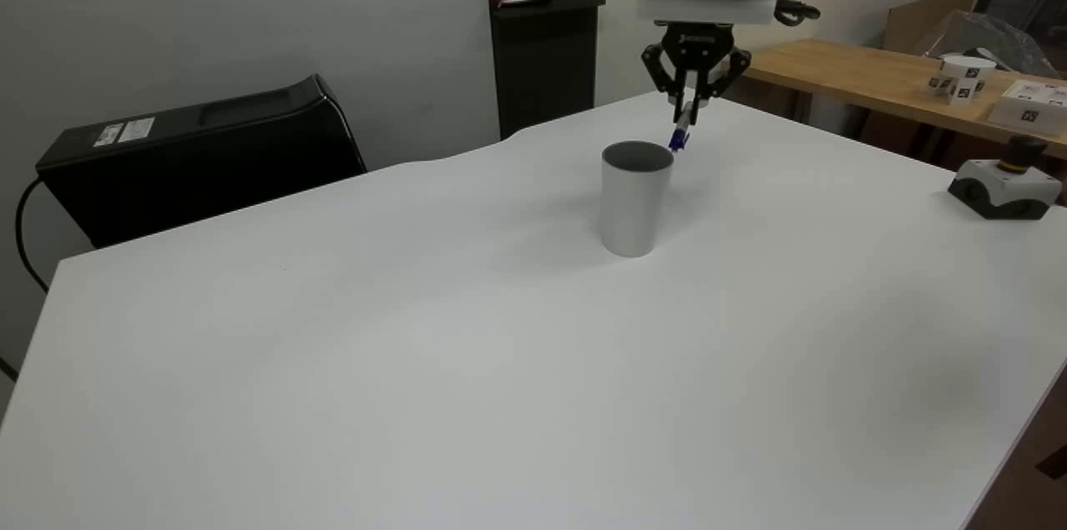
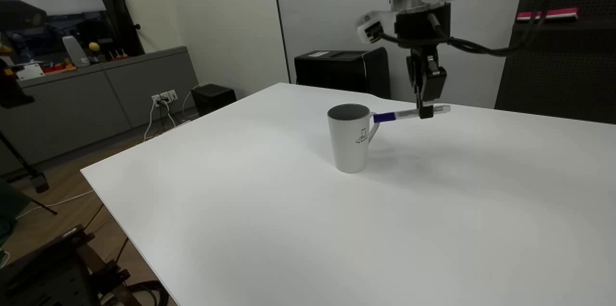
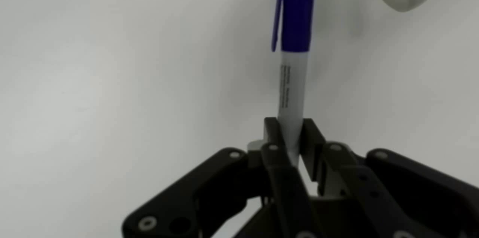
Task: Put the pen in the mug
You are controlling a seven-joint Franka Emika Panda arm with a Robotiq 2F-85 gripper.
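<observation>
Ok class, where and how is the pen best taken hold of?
Take the pen, I'd say, by its white body, from above, one jaw either side, as the gripper holds it now: the body looks straight and slim, while the blue cap carries a side clip. That leaves the cap free towards the mug.

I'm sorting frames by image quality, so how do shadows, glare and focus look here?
In both exterior views, soft-edged shadows lie on the table beside the mug; in the wrist view, a diffuse bright patch spreads at left, and the lettering on the pen, held in the end effector, is too blurred to read.
</observation>
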